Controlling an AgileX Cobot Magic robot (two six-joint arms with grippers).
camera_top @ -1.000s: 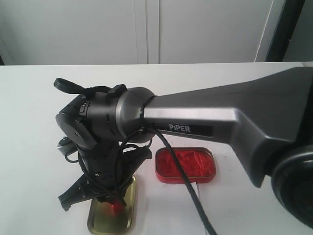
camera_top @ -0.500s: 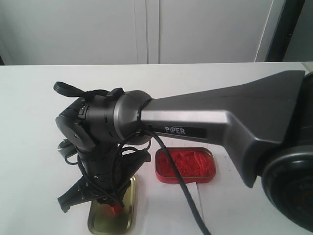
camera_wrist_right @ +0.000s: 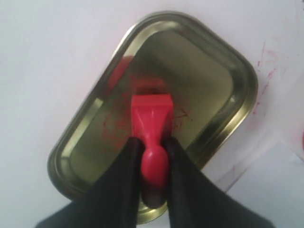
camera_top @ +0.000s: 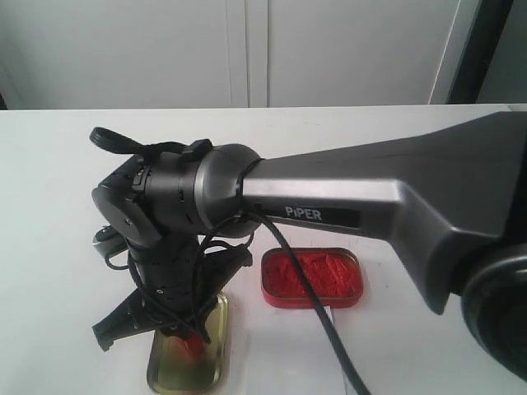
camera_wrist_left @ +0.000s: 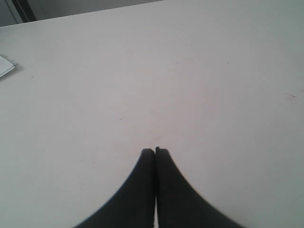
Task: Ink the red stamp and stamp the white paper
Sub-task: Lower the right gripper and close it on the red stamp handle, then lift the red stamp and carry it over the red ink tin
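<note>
The red stamp (camera_wrist_right: 151,116) stands with its square base on the smeared inside of the gold lid (camera_wrist_right: 204,61). My right gripper (camera_wrist_right: 151,140) is shut on its knob handle. In the exterior view that arm reaches across to the left, and the right gripper (camera_top: 183,333) hangs over the gold lid (camera_top: 216,329) with the red stamp (camera_top: 191,346) under it. A corner of the white paper (camera_wrist_right: 280,190) lies beside the lid; its imprint is out of view. My left gripper (camera_wrist_left: 155,151) is shut with nothing in it above bare tabletop.
The open red tin of ink paste (camera_top: 311,277) sits right of the lid, near the arm's cable (camera_top: 313,304). Red smears (camera_wrist_right: 265,61) mark the table beside the lid. A flat white item (camera_wrist_left: 5,66) lies far off in the left wrist view.
The right wrist has stayed about in place over the gold lid, with the stamp still held. The tin and the lid have not moved.
</note>
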